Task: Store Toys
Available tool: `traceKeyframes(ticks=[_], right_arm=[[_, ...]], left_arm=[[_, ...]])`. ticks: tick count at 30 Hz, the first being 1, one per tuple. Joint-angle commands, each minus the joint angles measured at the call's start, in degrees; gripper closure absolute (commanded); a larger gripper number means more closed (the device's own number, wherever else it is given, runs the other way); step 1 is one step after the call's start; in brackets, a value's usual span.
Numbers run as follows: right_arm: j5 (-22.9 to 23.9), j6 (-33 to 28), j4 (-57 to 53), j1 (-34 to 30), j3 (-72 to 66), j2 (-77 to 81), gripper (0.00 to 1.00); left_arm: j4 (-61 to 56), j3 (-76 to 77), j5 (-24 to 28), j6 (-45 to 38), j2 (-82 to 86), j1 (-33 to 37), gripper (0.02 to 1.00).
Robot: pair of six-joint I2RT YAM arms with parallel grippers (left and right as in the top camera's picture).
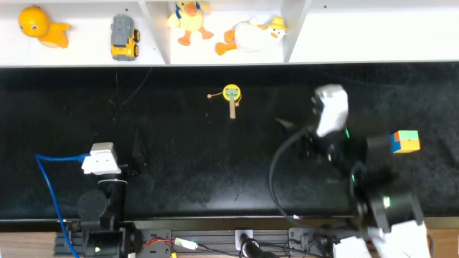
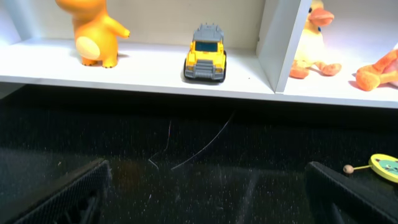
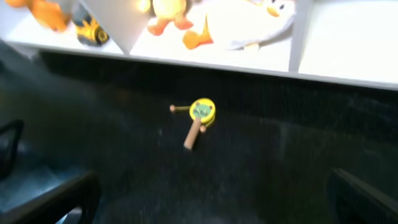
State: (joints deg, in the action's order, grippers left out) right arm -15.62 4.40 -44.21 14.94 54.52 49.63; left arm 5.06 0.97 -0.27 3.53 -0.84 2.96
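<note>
Shelf (image 1: 373, 32): white, along the far edge of the counter (image 1: 193, 172), split by upright dividers into compartments.
Orange dinosaur (image 1: 41, 27): a hard figure standing in the left compartment, at its left end.
Blue cable (image 1: 49, 179): loops over the counter beside the left arm's base.
Left gripper (image 2: 206, 168): low over the black counter at the near left, facing the shelf's left compartment. Its fingers (image 2: 68, 193) are spread wide and released, with nothing between them.
Toy truck (image 1: 124, 37): yellow and grey, on its wheels in the left compartment, to the right of the orange dinosaur and apart from it.
Yellow plush duck (image 1: 190, 20): sits upright in the middle compartment, just right of the divider.
Rattle drum (image 1: 232, 97): a small yellow disc on a wooden stick with a bead on a string, lying flat on the counter near the shelf's front edge, before the middle compartment. It is well apart from both grippers.
White plush duck (image 1: 252, 34): lies on its side in the middle compartment, just beside the yellow one.
Right gripper (image 3: 211, 183): over the counter right of centre, facing the rattle drum and the shelf. Its fingers (image 3: 56, 196) are wide apart and hold nothing.
Colour cube (image 1: 405, 141): rests on the counter at the far right, beside the right arm.
</note>
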Motion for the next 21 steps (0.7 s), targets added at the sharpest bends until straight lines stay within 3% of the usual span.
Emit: traceKeyframes(ticks=[1,7,15,21], right_arm=[[2.89,-5.22,-3.89,4.09,11.56,10.05,0.001],[12.61,2.34,-7.52,14.12,21.70,23.23,0.003],[16.00,14.08,-12.07,23.67,28.87,38.45,0.001],[16.92,23.15,-16.87,26.34,31.45,47.23,0.025]], left_arm=[[-0.26,-0.50,-0.28,1.05,0.68,-0.46,0.020],[-0.26,-0.50,-0.28,1.05,0.68,-0.46,0.020],[-0.26,-0.50,-0.28,1.07,0.68,-0.46,0.020],[-0.26,-0.50,-0.28,1.05,0.68,-0.46,0.020]])
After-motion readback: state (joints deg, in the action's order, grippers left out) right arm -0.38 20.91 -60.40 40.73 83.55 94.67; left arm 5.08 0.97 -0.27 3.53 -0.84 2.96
